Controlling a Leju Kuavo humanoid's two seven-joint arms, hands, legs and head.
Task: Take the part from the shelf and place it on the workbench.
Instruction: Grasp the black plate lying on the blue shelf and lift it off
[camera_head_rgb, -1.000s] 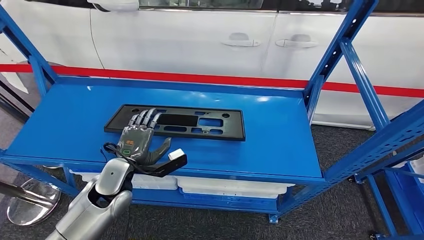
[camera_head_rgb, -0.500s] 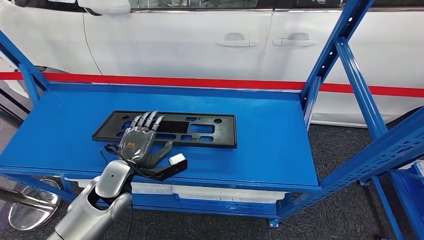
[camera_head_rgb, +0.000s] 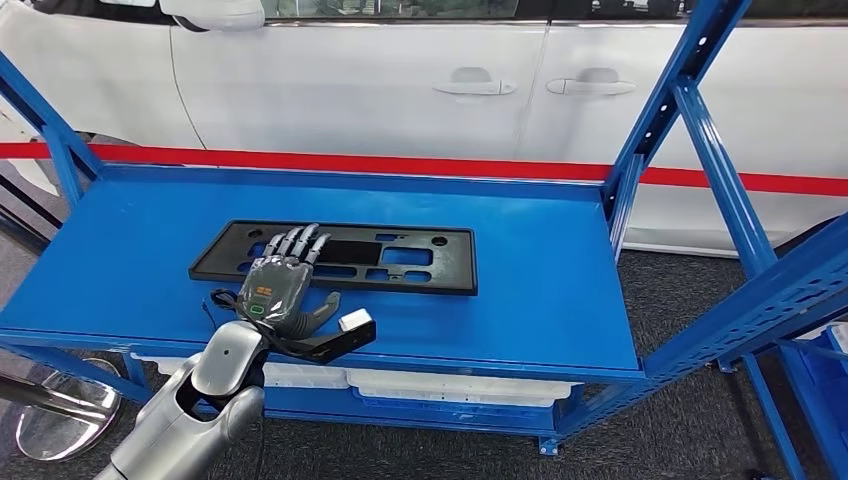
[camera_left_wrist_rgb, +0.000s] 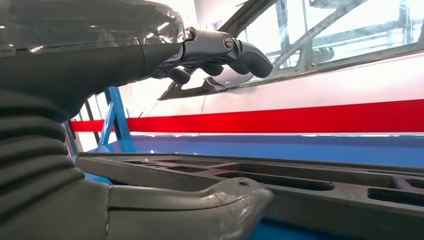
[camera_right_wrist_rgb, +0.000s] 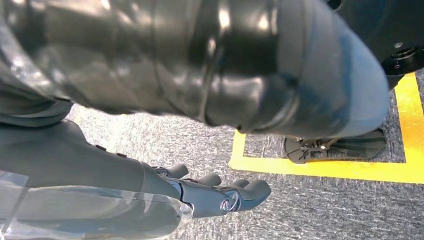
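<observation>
The part (camera_head_rgb: 400, 258) is a long flat black plate with several cut-outs, lying on the blue shelf (camera_head_rgb: 540, 270). My left hand (camera_head_rgb: 277, 290) is over the near edge of the plate's left half, fingers stretched across it and thumb spread to the right. In the left wrist view the dark fingers (camera_left_wrist_rgb: 220, 47) are raised above the part (camera_left_wrist_rgb: 310, 182) and the grey thumb (camera_left_wrist_rgb: 220, 200) lies low beside its edge, with nothing gripped. My right hand (camera_right_wrist_rgb: 215, 195) hangs over the grey floor with its fingers out and nothing in it.
A white car (camera_head_rgb: 400, 80) with a red barrier tape in front of it stands close behind the shelf. Blue uprights (camera_head_rgb: 690, 110) rise at the right, and white bins (camera_head_rgb: 450, 380) sit under the shelf. A round metal base (camera_head_rgb: 50, 410) lies on the floor at lower left. Yellow floor tape (camera_right_wrist_rgb: 320, 167) runs below my right hand.
The whole picture has shifted a little, so the camera moved. My left hand stays over the part's near edge with its fingers still apart.
</observation>
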